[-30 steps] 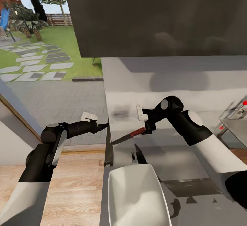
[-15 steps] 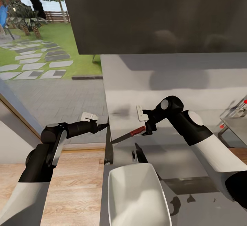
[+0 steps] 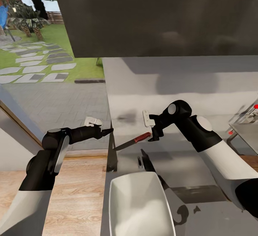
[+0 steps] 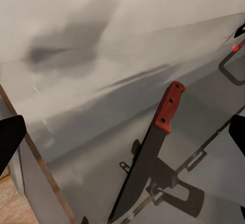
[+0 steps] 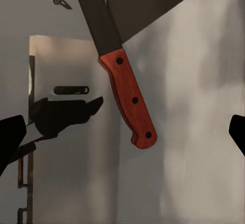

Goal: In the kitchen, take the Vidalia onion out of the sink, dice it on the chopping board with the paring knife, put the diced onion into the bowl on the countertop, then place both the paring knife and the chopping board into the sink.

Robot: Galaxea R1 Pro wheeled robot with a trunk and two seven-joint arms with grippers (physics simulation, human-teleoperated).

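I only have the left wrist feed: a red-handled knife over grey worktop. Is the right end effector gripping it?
Observer: No. In the right wrist view its fingers stand wide apart, with the paring knife handle between them, untouched.
Operator: Where is the bowl?
Observer: In the head view the white bowl sits on the countertop, nearer the robot than the knife.
Operator: And the sink?
Observer: The sink is at the far right of the head view, beyond the right arm, with a red knob showing above it.
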